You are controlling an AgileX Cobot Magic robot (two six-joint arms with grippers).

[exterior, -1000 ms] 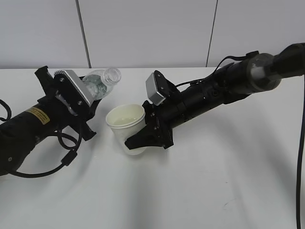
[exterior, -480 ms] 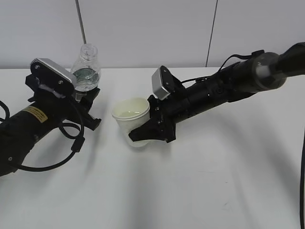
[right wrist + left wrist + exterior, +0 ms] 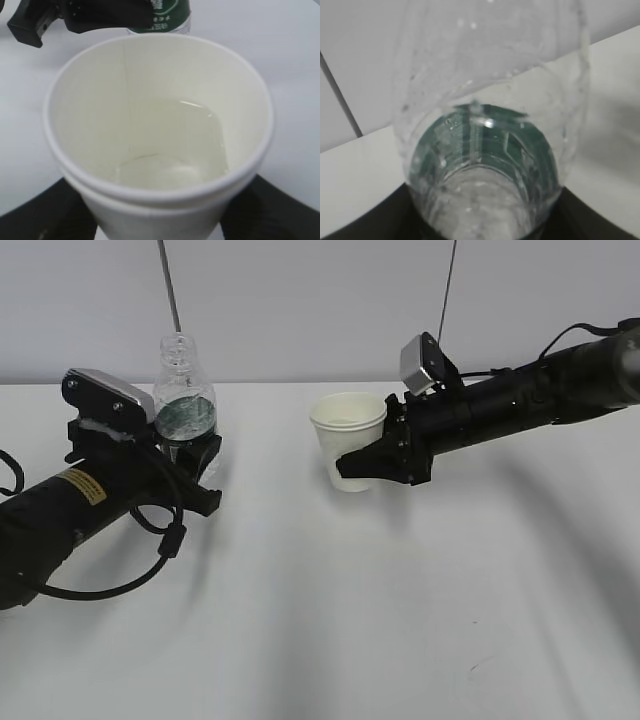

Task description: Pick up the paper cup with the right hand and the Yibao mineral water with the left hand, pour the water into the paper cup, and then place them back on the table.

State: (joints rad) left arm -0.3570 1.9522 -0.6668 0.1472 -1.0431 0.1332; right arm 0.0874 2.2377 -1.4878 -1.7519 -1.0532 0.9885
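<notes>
The clear Yibao bottle point(image 3: 183, 400) with its green label stands upright and capless at the left, and fills the left wrist view point(image 3: 485, 150). My left gripper point(image 3: 190, 455) is shut on its lower body; the arm bears a yellow sticker. The white paper cup point(image 3: 349, 440) is upright right of centre with a little water in it, as the right wrist view point(image 3: 160, 135) shows. My right gripper point(image 3: 362, 466) is shut on the cup's lower wall. I cannot tell whether the cup's base touches the white table point(image 3: 330, 610).
A grey panelled wall point(image 3: 300, 300) runs behind the table's far edge. In the right wrist view the bottle's label point(image 3: 167, 12) and the left gripper's black body point(image 3: 75, 15) show beyond the cup. Black cables loop beside the left arm point(image 3: 150, 550).
The bottle has swung from tilted toward the cup to upright at the left. The right gripper has carried the cup right and away from the bottle, level.
</notes>
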